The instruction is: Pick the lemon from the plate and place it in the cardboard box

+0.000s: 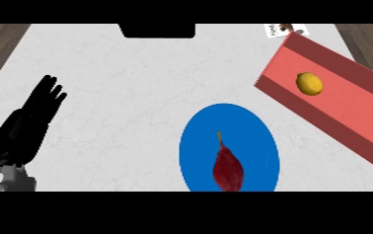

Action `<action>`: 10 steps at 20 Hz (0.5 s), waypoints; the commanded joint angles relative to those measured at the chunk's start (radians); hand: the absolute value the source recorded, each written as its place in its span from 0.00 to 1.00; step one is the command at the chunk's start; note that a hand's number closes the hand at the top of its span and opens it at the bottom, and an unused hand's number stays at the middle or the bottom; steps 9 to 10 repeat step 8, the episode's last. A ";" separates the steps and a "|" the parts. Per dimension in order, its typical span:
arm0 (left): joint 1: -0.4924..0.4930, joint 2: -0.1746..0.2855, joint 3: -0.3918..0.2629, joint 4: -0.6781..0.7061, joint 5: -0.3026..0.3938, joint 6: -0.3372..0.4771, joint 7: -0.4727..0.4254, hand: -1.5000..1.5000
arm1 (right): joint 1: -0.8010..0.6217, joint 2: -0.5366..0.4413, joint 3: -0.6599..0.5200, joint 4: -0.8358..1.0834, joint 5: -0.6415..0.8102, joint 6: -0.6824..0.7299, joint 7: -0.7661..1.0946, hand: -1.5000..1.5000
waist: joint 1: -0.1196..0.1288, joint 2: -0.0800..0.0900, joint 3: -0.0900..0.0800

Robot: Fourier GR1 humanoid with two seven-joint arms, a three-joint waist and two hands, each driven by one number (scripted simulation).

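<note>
A yellow lemon (309, 83) lies inside a red, open-topped box (342, 104) at the right of the counter. A blue plate (200, 144) sits at the lower middle, and a dark red pointed vegetable (228, 168) lies on it. My left hand (33, 117) stays at the left edge, fingers straight and pointing up, holding nothing. My right hand does not show in the head view.
A black rectangular object (157, 30) sits at the counter's far edge. A small white printed item (284, 29) lies beyond the box's far corner. Wooden floor shows at the upper left and upper right corners beyond the pale grey counter (131, 90).
</note>
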 commanded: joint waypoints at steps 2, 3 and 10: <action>0.036 -0.007 -0.010 0.006 0.000 -0.029 -0.029 0.50 | -0.039 -0.160 0.007 0.230 -0.007 0.060 -0.148 0.00 | 0.012 0.003 0.001; -0.018 -0.012 -0.017 0.003 0.000 0.007 0.030 0.50 | -0.005 -0.199 -0.023 0.260 -0.026 0.102 -0.185 0.00 | 0.007 0.003 0.001; -0.043 -0.032 -0.037 -0.006 -0.032 0.040 0.020 0.50 | -0.043 -0.206 0.058 0.388 0.022 0.038 -0.299 0.00 | 0.009 0.003 0.001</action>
